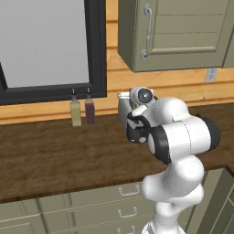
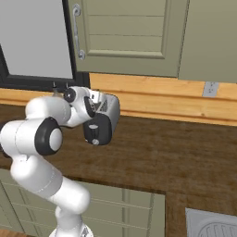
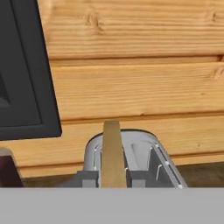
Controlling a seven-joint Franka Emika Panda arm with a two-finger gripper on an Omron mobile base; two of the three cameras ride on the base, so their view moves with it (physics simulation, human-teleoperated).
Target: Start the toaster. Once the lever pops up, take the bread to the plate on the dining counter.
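Bread (image 3: 112,153) pinched upright between closed tool (image 3: 112,178) fingertips, directly above toaster (image 3: 131,157) slot. Held edge-on, probably for lifting straight out without catching slot walls. Toaster below tool, on countertop (image 1: 55,155) near wall.

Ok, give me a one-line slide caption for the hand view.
Gripper shut on the bread, standing upright in a slot of the toaster before the wood-plank wall.

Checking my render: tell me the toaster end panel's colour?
Black, on the toaster; right base view.
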